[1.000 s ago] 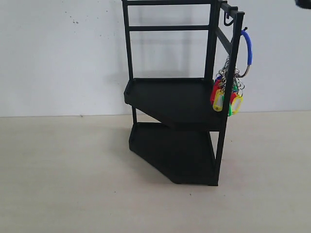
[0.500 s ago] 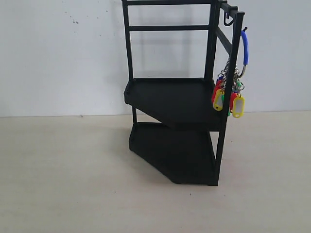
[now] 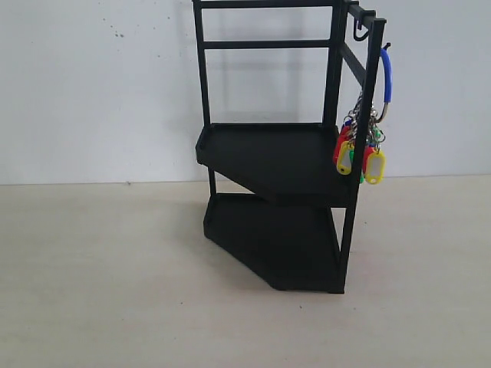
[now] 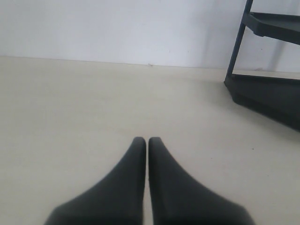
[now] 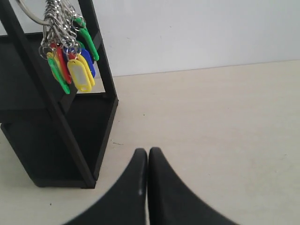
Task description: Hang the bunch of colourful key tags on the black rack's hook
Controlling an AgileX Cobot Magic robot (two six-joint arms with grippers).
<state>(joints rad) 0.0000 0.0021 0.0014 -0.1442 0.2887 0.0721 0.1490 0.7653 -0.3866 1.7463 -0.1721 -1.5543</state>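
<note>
The colourful key tag bunch (image 3: 360,157) hangs by its blue-sleeved loop (image 3: 389,75) from the small hook (image 3: 386,47) on the front right post of the black rack (image 3: 276,153). No gripper appears in the exterior view. In the right wrist view the key tag bunch (image 5: 72,61) dangles beside a post of the rack (image 5: 49,136), well away from my right gripper (image 5: 148,152), which is shut and holds nothing. My left gripper (image 4: 147,141) is shut and empty above the bare table, with the rack (image 4: 267,89) off to one side.
A curled black hook (image 3: 357,32) hangs from the rack's top bar near the post. The rack stands against a white wall (image 3: 92,84) on a beige table (image 3: 100,291).
The key tag bunch has swung slightly and settled on the hook; one second ago its loop bowed further out to the right.
</note>
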